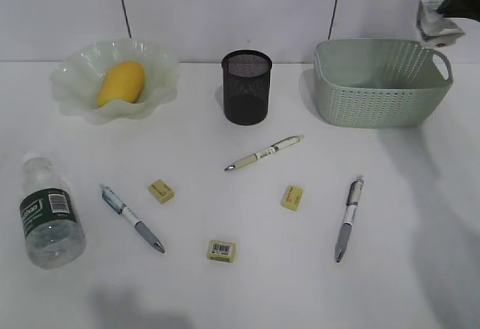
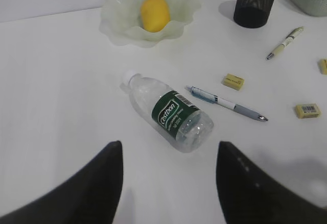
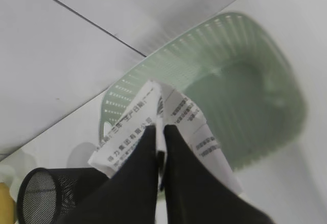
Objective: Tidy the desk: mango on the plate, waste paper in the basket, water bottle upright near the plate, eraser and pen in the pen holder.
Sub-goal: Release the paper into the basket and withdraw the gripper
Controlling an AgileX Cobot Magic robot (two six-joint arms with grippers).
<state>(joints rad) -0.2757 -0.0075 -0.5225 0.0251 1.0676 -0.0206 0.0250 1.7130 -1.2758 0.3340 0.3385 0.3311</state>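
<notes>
Right wrist view shows the right tool point(image 3: 159, 147) clenched on the waste paper point(image 3: 179, 117), its dark fingers pinched together through the crumpled printed sheet, with the basket point(image 3: 265, 71) open below and toward the upper right of the frame. In the exterior view the paper point(image 1: 433, 20) hangs at the upper right corner, above the basket's far right rim point(image 1: 442, 55); whether it sits fully over the opening is hard to judge from that angle. To do this step well, the tool should carry the paper inward over the middle of the basket before letting go, since a drop at the rim could bounce out behind.

The left tool point(image 2: 168, 183) is released, jaws spread wide, low in the left wrist view above the water bottle point(image 2: 171, 114), which lies on its side on the desk point(image 2: 61, 81). The mango point(image 1: 120, 82) already rests in the plate point(image 1: 71, 74) at upper left. The pen holder point(image 1: 246, 88) stands at centre.
</notes>
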